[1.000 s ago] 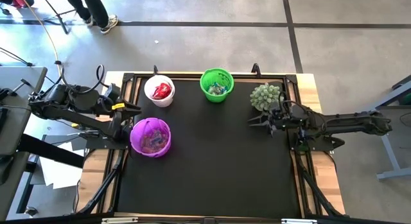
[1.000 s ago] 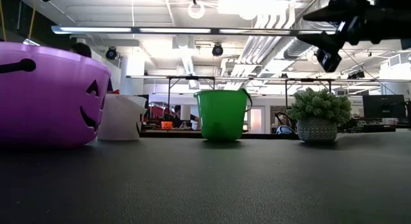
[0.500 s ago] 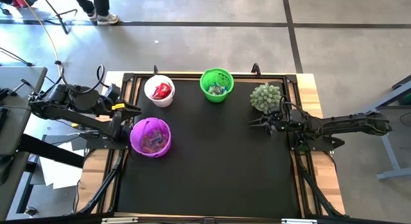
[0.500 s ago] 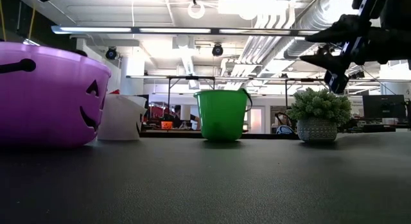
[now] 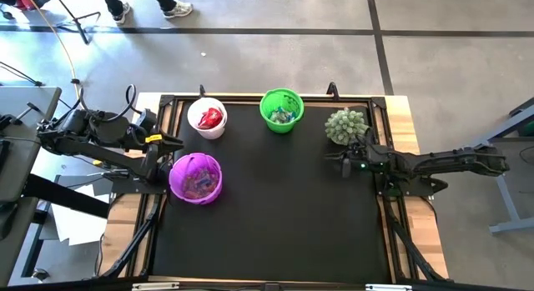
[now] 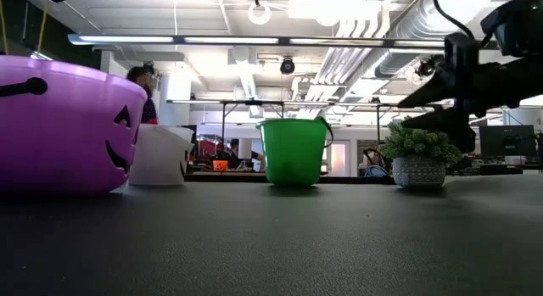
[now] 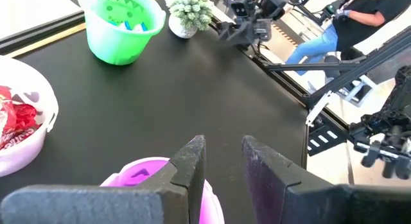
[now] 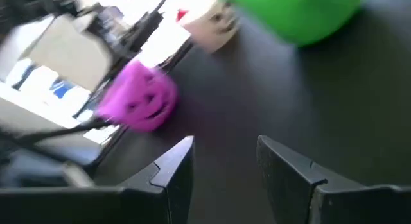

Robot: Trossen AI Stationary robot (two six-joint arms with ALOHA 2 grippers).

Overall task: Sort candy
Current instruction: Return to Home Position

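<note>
Candy (image 5: 210,117) in white bucket (image 5: 191,120); L gripper (image 7: 223,148) apart by violet bucket (image 5: 218,179); R gripper (image 8: 225,148) apart too

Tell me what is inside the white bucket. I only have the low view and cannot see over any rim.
Observer: From above, the white bucket holds red candy.
Operator: Now do the green one.
Observer: The green bucket holds blue-white wrapped candy.
Operator: Find the left pincer for me.
Observer: The left pincer hangs open at the table's left edge, close to the purple bucket. The right pincer is open too, in front of the small potted plant.
</note>
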